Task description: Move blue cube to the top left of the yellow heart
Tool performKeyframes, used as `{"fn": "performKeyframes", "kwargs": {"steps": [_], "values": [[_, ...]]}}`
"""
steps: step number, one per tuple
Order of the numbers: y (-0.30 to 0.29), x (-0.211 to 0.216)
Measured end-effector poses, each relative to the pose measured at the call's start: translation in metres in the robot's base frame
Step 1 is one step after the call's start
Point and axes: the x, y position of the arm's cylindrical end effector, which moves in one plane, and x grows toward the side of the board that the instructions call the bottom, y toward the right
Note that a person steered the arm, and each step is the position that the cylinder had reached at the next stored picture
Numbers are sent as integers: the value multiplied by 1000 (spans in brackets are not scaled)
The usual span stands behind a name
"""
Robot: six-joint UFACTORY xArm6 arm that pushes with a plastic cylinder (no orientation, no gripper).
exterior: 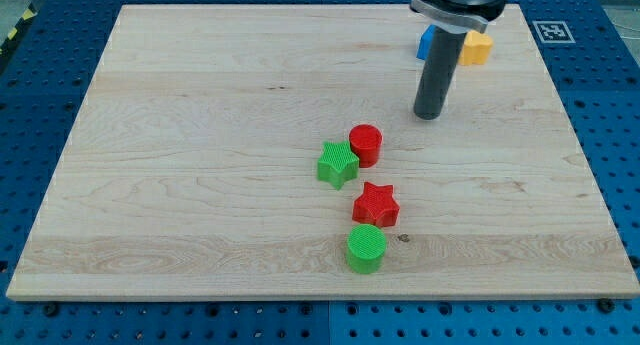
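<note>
The blue cube (425,43) sits near the view's top right, mostly hidden behind the rod. The yellow heart (477,48) lies just to its right, also partly hidden by the arm. My tip (429,115) rests on the board below the blue cube, a short way toward the view's bottom. It touches no block.
A red cylinder (366,144) and a green star (338,164) sit side by side at the board's middle. A red star (376,204) and a green cylinder (367,248) lie below them. The wooden board (200,165) ends at a blue perforated table.
</note>
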Motion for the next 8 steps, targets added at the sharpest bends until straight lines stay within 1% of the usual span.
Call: {"fn": "performKeyframes", "kwargs": {"steps": [1, 2, 5, 6, 7, 8], "values": [[-19, -1], [-26, -18], [-25, -142], [-17, -175], [3, -196], [11, -209]]}}
